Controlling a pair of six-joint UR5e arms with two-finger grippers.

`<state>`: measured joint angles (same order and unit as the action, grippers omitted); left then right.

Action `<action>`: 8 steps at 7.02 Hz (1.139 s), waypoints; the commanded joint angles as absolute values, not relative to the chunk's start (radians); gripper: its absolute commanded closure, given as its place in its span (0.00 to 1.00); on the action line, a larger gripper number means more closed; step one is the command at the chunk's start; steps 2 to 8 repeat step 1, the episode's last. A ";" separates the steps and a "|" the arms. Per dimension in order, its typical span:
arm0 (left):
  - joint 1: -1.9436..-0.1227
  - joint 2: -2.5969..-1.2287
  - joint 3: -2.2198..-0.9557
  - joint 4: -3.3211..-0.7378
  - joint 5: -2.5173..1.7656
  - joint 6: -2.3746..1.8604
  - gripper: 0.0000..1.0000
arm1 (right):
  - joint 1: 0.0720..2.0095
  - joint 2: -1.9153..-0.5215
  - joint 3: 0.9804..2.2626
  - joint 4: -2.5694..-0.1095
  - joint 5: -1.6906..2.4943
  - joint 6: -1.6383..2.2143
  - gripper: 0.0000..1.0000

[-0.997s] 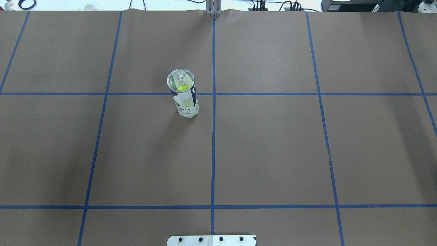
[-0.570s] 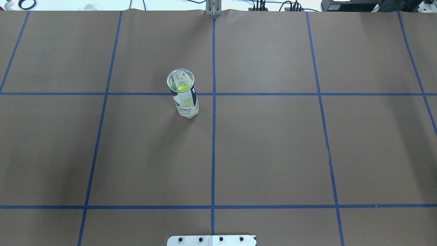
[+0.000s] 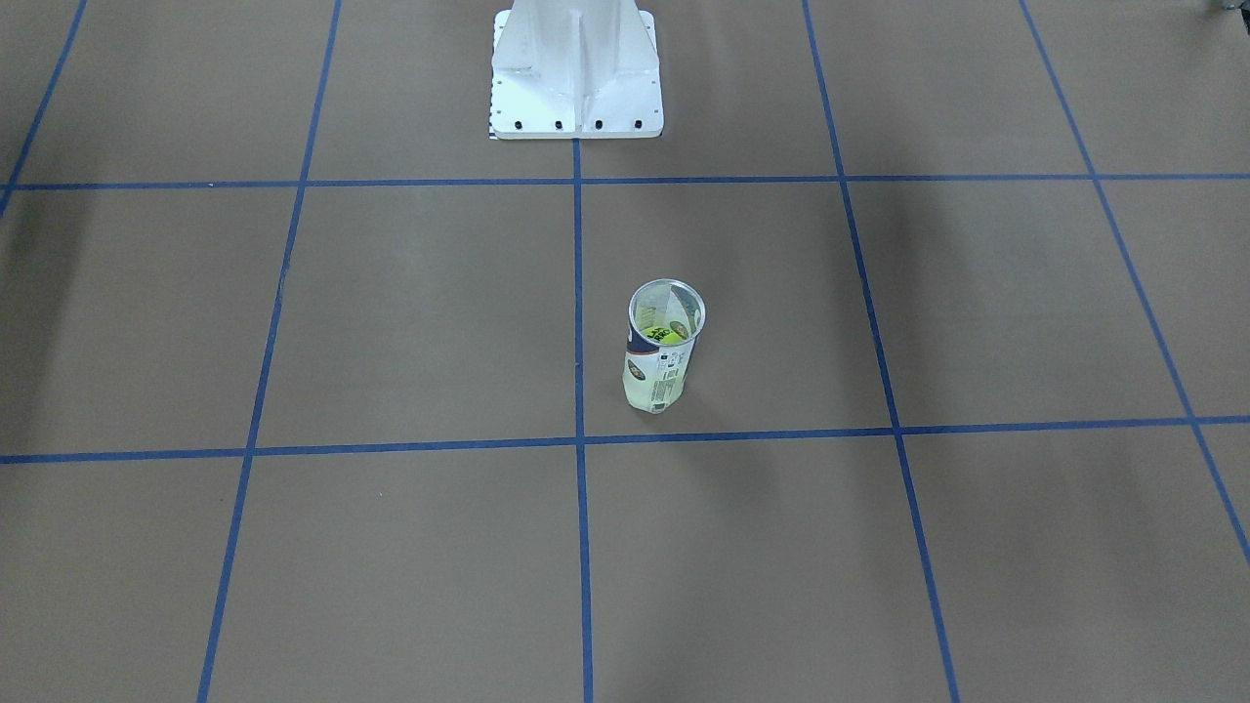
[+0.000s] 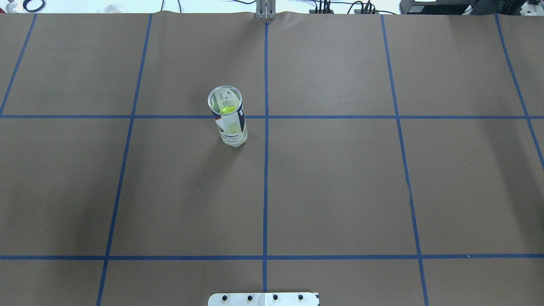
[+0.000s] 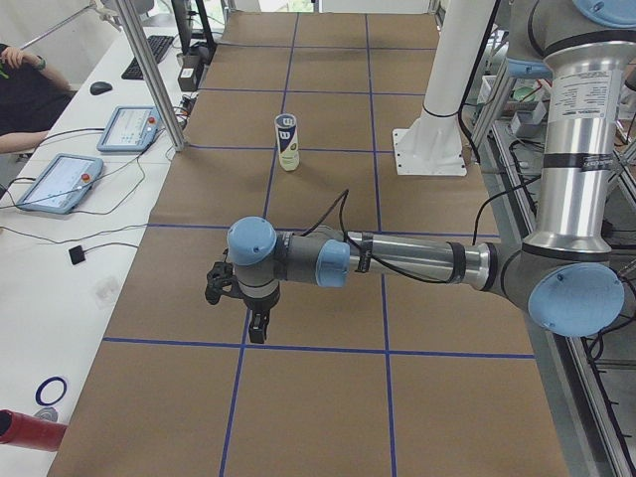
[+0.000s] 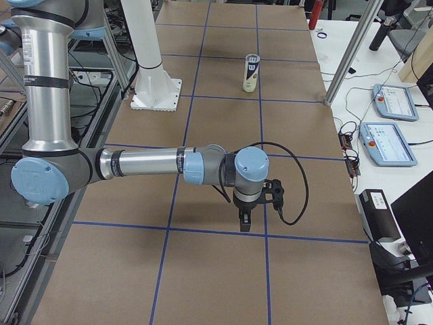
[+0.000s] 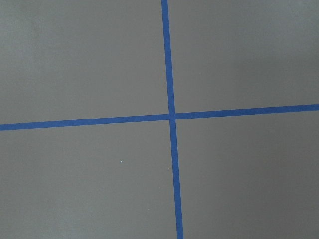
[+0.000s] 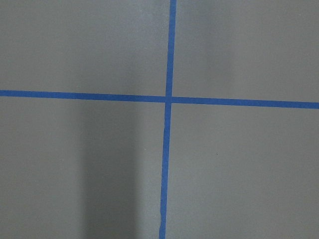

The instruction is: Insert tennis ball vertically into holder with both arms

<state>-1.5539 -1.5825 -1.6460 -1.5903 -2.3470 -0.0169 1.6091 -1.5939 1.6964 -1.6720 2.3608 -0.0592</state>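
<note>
The holder, a clear tube with a white and navy label, stands upright and open-topped left of the table's centre line; it also shows as holder, holder and holder. A yellow-green tennis ball lies inside it, seen through the mouth as ball. My left gripper hangs above the paper far from the tube at the near end, and my right gripper hangs likewise at the other end. Both show only in side views, so I cannot tell their state. Both wrist views hold only brown paper and blue tape.
The white pedestal base stands at the robot's side of the table. Blue tape lines grid the brown paper. A side bench carries tablets, and a person's arm rests there. The same tablets show in the right view.
</note>
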 commanded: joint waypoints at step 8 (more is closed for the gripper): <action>-1.554 -1.582 -1.647 -1.589 -2.347 -0.017 0.00 | 1.609 -1.592 1.695 -1.672 2.361 -0.060 0.01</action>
